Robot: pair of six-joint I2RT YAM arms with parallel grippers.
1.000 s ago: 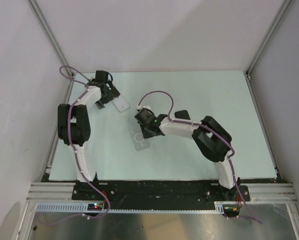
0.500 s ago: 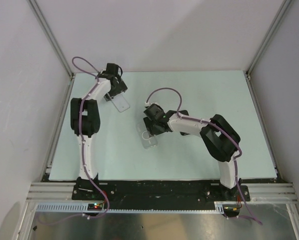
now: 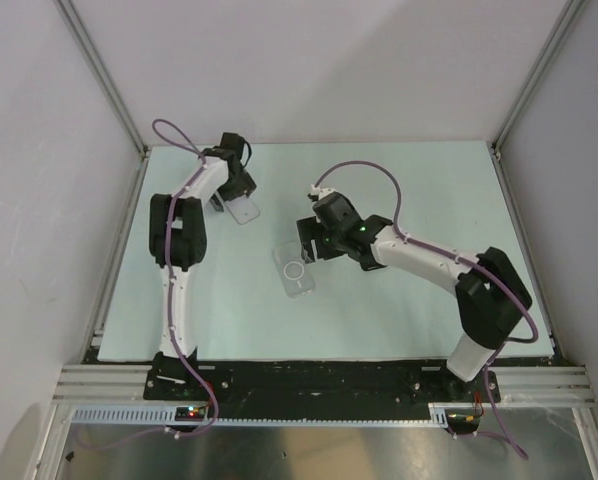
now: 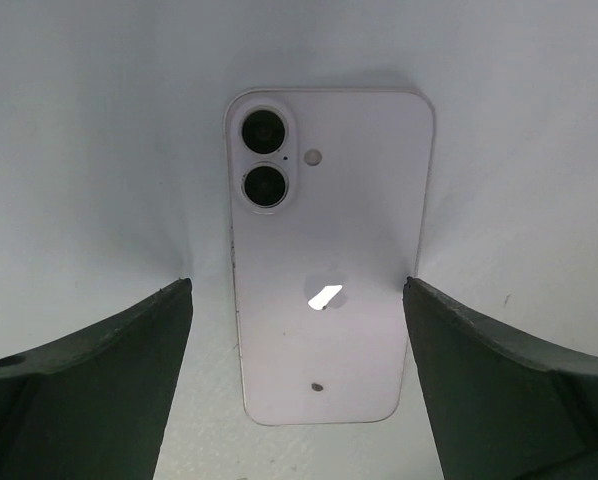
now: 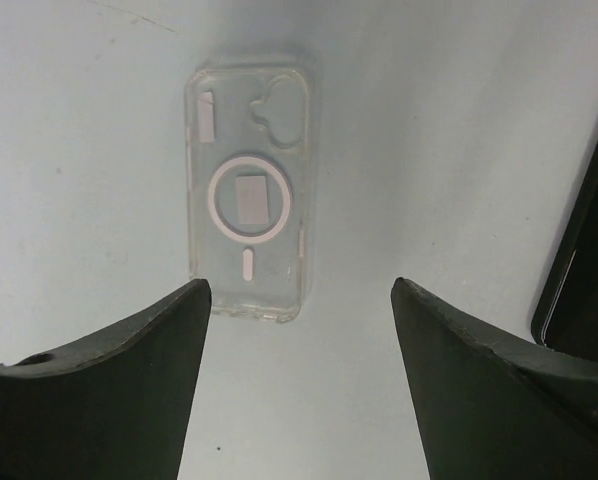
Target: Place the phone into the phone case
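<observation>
As the right arm swings back toward its own side, the right gripper (image 3: 312,243) has let go of the clear phone case (image 3: 295,270). The case now lies alone mid-table, nudged a little rightward. From above, the left gripper (image 3: 234,190) has come over the phone (image 3: 245,211) near the far-left corner. With the case parked, I'd say picking up the phone comes next.

Left wrist view: the lilac phone lies back up, camera end away. The fingers are spread to either side of it, not touching.

Right wrist view: the jaws gape wide, with the case lying flat beyond them, untouched.

The pale green table (image 3: 429,200) is matte, boxed in by white walls and aluminium posts.
</observation>
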